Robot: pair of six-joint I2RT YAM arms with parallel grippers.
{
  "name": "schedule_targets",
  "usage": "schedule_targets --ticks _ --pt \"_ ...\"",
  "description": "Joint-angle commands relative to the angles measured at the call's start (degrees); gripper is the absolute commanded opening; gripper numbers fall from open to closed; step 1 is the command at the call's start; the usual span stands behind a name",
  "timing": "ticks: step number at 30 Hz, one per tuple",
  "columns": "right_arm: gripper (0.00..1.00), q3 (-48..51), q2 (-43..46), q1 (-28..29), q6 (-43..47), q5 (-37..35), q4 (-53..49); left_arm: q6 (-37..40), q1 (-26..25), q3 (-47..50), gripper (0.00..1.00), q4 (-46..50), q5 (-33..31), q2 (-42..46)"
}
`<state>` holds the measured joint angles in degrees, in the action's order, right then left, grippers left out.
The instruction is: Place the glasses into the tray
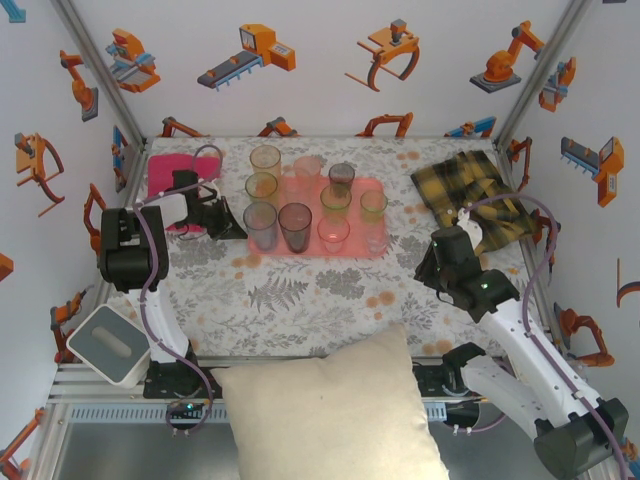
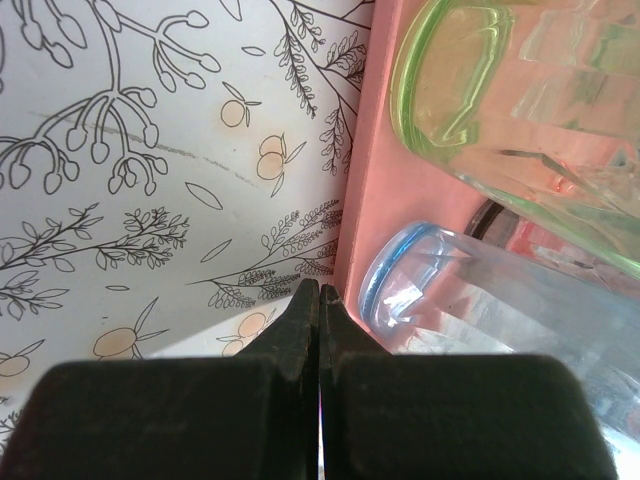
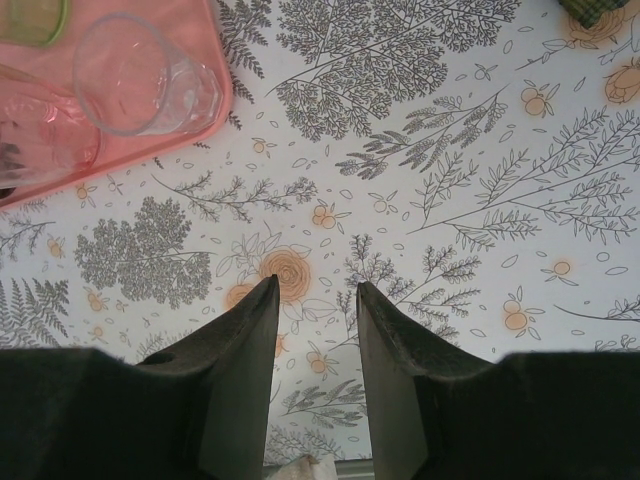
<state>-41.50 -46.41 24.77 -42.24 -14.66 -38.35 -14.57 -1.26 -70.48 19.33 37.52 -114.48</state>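
The salmon-pink tray (image 1: 355, 245) lies mid-table and carries several translucent glasses: green (image 1: 335, 200), smoky (image 1: 295, 225), pink (image 1: 333, 233), clear (image 1: 375, 240). An orange glass (image 1: 265, 160) stands at the tray's far left corner; I cannot tell whether it is on the tray. My left gripper (image 1: 235, 225) is shut and empty beside the tray's left edge (image 2: 365, 180), next to a blue glass (image 2: 420, 280) and a green glass (image 2: 470, 90). My right gripper (image 3: 317, 290) is open over bare cloth, right of the tray corner (image 3: 190, 130) and a clear glass (image 3: 140, 75).
A magenta folded cloth (image 1: 170, 180) lies behind the left arm. A yellow plaid cloth (image 1: 470, 190) sits at the far right. A cream pillow (image 1: 330, 410) covers the near edge between the arm bases, and a white box (image 1: 105, 345) sits at the near left.
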Motion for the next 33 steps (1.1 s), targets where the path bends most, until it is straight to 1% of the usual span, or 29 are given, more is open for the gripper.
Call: schedule_targets --ticks 1,13,24,33 --pt "0.37 0.82 0.74 -0.25 -0.83 -1.34 -0.67 0.83 -0.98 0.69 0.0 1.63 3.45 -0.75" --pt "0.37 1.26 1.1 -0.24 -1.09 -1.08 -0.59 1.04 -1.29 0.7 0.0 1.67 3.28 -0.74" --pt "0.38 1.39 0.87 -0.25 -1.18 -0.81 -0.97 1.23 -0.46 -1.45 0.0 3.69 2.55 -0.53" --pt "0.38 -1.83 -1.06 -0.25 -0.41 -1.25 -3.3 3.12 0.69 -3.17 0.17 6.64 2.14 -0.9"
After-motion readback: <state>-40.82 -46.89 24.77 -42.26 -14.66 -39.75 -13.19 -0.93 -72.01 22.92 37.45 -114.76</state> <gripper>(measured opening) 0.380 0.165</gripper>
